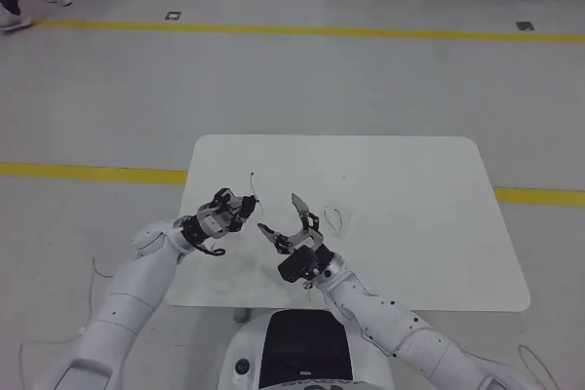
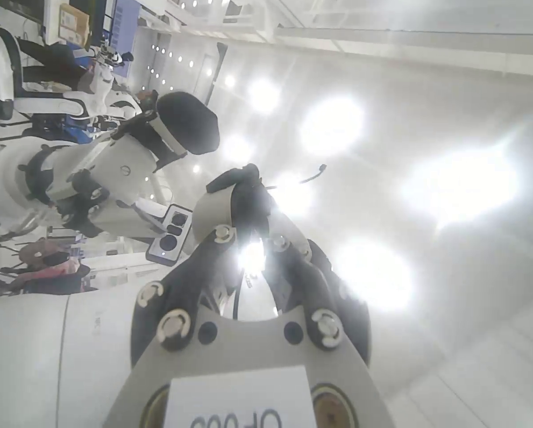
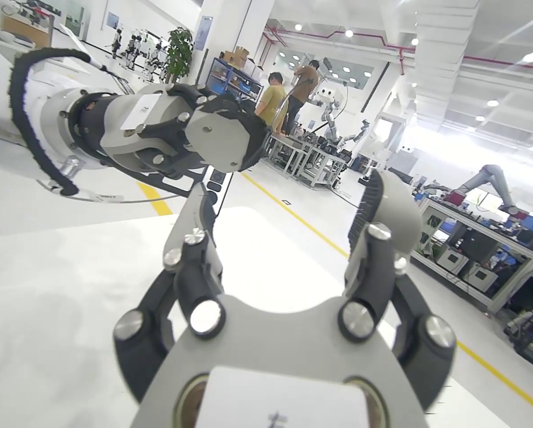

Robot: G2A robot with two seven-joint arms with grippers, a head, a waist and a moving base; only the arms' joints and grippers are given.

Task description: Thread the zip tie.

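The left gripper (image 1: pixel 241 207) is pinched tight on a thin black plastic zip tie (image 1: pixel 253 187), whose free end sticks out toward the far side. Just to its right, not touching, the right gripper (image 1: pixel 285 220) is spread wide and holds nothing. Both are over the near left of the white rectangular table (image 1: pixel 419 244). A thin dark curved strand (image 1: pixel 337 218) lies to their right.

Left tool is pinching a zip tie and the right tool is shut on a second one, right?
Not quite: the right tool is open and holds nothing, as the right wrist view shows. The left tool does pinch a zip tie.
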